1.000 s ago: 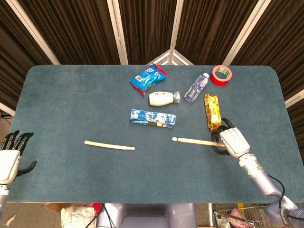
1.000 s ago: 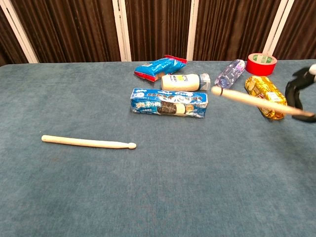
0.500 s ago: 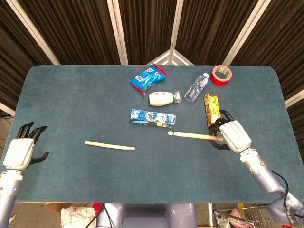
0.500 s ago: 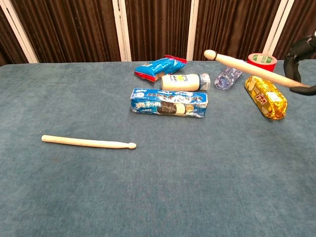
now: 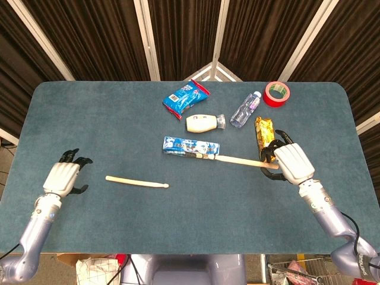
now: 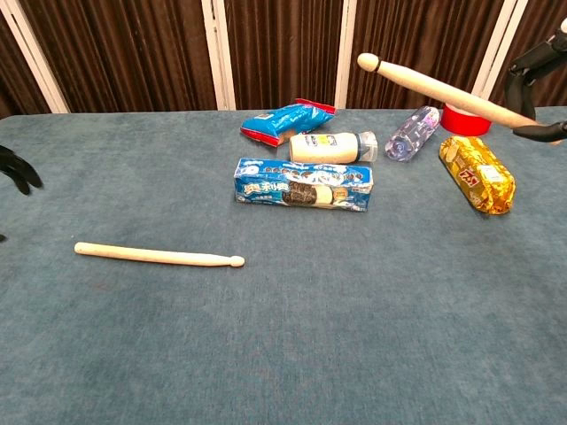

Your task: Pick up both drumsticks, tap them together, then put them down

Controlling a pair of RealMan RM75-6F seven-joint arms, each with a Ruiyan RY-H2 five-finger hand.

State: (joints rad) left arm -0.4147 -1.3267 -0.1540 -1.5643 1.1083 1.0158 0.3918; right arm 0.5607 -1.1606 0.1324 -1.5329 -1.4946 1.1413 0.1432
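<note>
One drumstick [image 5: 242, 160] is in my right hand [image 5: 289, 164], at the right of the head view. Its long axis runs nearly level across the frame, tip pointing left toward the middle, butt end buried in my closed fingers [image 5: 272, 155]. In the chest view this raised stick [image 6: 447, 90] is up off the table [image 5: 196, 225], slanting from its rounded tip at upper middle down to my hand at the right edge.

The other drumstick [image 5: 136, 181] lies flat on the table at lower left of centre, long axis also nearly left to right, its small tip pointing right. In the chest view it [image 6: 158, 256] sits at the left, tip toward the middle.

My left hand [image 5: 63, 177] hovers near the lower left, just left of that lying stick's butt and apart from it, fingers spread and holding nothing.

Further out, a blue biscuit box [image 5: 191, 147] lies just under the held stick's tip. Above it sit a cream bottle [image 5: 203, 123], a blue snack bag [image 5: 186, 97] and a clear water bottle [image 5: 245, 108]. A gold packet [image 5: 265, 135] lies just above my right hand, and a red tape roll [image 5: 276, 92] sits at upper right.
</note>
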